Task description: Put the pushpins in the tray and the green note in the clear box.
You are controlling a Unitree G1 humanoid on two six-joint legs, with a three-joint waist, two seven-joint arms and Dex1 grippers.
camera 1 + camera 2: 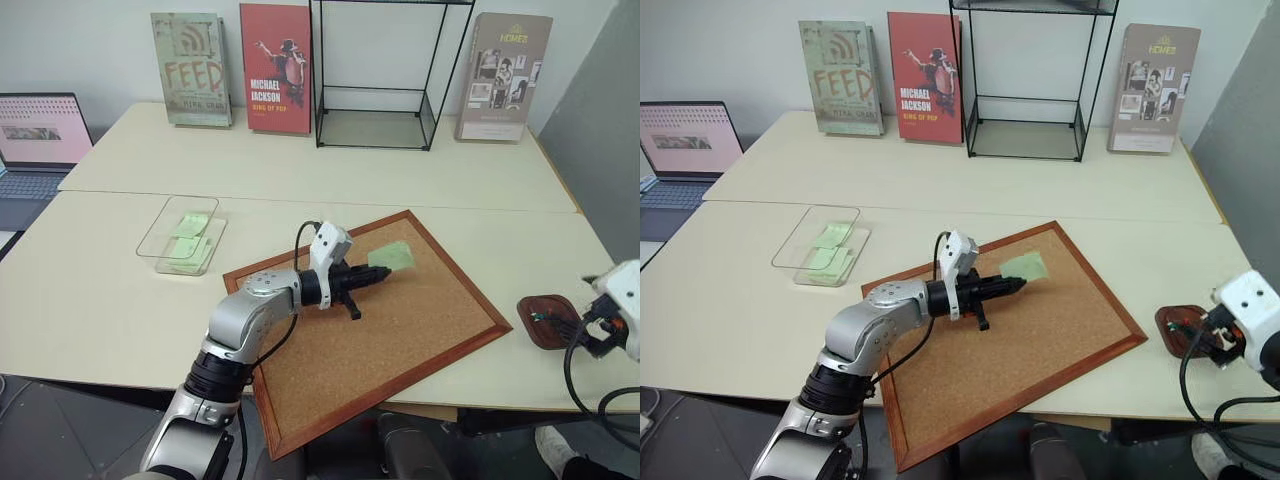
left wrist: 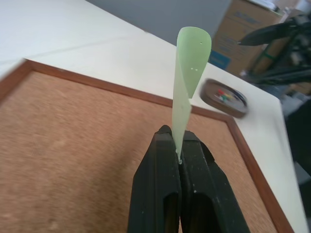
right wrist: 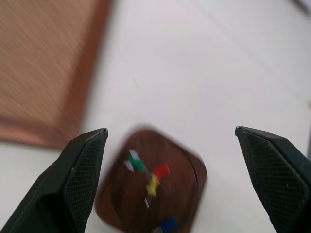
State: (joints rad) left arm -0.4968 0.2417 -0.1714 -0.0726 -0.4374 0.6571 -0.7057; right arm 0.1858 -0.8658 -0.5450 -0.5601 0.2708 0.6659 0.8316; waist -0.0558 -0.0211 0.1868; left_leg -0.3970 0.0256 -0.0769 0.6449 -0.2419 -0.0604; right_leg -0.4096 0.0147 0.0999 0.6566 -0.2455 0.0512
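Head views look down — wrist views close on tray.

Left tool pinching green note, corkboard beneath

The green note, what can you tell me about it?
The green note is a small, thin, pale green paper square. The left gripper is shut on one edge, holding it over the corkboard. In the left wrist view it stands edge-on, curling slightly, with tiny pin holes near its free end.

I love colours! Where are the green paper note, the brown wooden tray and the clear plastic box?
green paper note [image 1: 391,257], left eye view, its middle.
brown wooden tray [image 3: 187,204], right wrist view, bare floor.
clear plastic box [image 1: 160,222], left eye view, bare floor.
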